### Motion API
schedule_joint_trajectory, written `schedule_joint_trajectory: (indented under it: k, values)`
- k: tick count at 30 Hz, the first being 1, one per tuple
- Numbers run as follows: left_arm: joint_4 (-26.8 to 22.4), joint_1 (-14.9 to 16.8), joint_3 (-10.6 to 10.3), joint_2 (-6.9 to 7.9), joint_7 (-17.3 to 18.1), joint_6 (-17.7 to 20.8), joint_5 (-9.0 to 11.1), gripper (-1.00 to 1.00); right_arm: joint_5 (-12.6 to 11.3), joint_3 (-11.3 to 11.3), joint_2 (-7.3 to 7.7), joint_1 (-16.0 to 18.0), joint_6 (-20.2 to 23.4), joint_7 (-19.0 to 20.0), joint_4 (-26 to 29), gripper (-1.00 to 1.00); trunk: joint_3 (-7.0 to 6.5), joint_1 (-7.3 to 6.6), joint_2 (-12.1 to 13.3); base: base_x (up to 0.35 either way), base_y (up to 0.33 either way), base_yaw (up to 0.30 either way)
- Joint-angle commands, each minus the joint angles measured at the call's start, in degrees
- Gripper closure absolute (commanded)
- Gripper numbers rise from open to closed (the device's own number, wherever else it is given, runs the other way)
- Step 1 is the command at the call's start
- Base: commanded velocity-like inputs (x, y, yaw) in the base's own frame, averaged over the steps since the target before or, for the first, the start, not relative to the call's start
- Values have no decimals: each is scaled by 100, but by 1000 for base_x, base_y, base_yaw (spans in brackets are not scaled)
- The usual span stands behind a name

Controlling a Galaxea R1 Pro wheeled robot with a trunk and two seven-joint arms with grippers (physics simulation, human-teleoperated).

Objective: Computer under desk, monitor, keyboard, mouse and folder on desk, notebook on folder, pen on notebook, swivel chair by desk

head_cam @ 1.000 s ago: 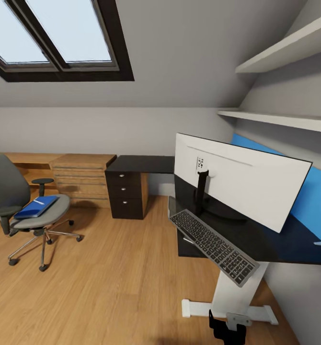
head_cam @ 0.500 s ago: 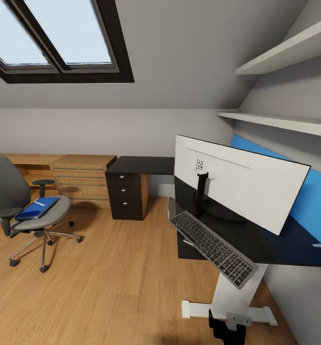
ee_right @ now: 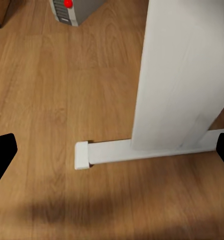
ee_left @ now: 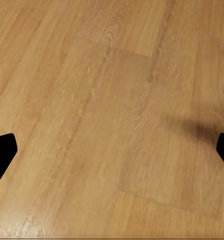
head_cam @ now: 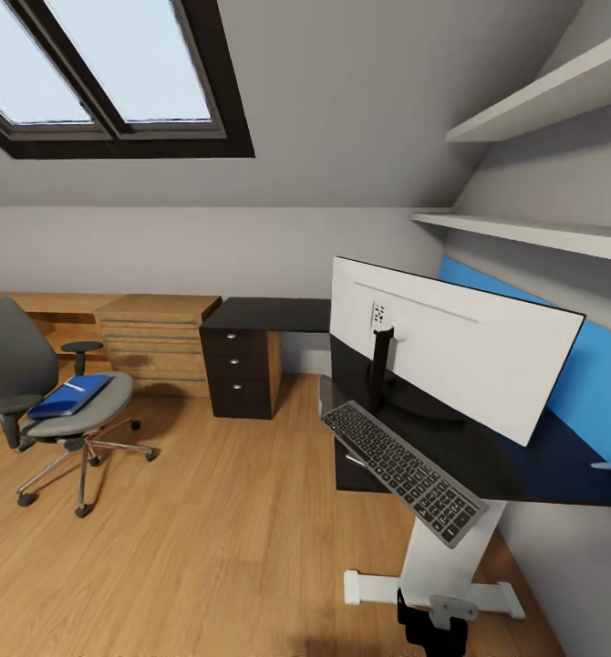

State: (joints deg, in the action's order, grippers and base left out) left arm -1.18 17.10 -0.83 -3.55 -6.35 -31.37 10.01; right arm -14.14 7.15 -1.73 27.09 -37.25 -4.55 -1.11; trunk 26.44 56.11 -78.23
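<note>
The desk (head_cam: pixel 533 461) has a black top, a blue back panel and a white pedestal leg (ee_right: pixel 182 75). On it stands the monitor (head_cam: pixel 451 351), its white back towards me. In front of it lies the keyboard (head_cam: pixel 401 470), askew, with one end past the desk's front edge. The swivel chair (head_cam: pixel 41 392) stands on the floor far to the left, with the blue folder (head_cam: pixel 68 395) on its seat and a thin white pen (head_cam: pixel 73 385) on top. A corner of the grey computer (ee_right: pixel 71 10) sits beyond the leg. My left gripper (ee_left: pixel 112 155) is open over bare floor. My right gripper (ee_right: pixel 112 155) is open, facing the desk's foot.
A dark drawer unit (head_cam: pixel 242 365) stands under the desk's far wing, with a light wooden drawer chest (head_cam: pixel 155 342) to its left. Two wall shelves (head_cam: pixel 524 228) hang above the desk. A small pale thing (head_cam: pixel 609 467) lies at the desk's far right. Wooden floor (head_cam: pixel 205 547) stretches between chair and desk.
The head view has shifted very slightly; the chair, desk, monitor and keyboard stay where they were.
</note>
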Motion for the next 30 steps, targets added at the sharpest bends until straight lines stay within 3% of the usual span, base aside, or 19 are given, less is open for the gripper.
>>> schedule_joint_trajectory:
  k: [1, 7, 25, 30]
  values:
    - [4, 4, -14, -2, -15, -18, 18, -100, -28, 48, -1, 6, -19, -28, -12, -100, 6, -1, -4, -123, -157, 0]
    - [4, 4, -14, -4, -15, -18, 18, -100, -28, 43, 4, 6, -19, -28, -14, -100, 6, -1, -4, -161, -207, 0]
    - [4, 4, -14, -5, -15, -18, 18, -100, -28, 32, 48, 6, -28, -28, -12, -100, 6, -1, -4, -8, -13, 0]
    - [4, 4, -14, 7, -15, -18, 18, -100, -28, 32, 47, 6, -28, -28, -12, -100, 6, -1, -4, 0, -176, 0]
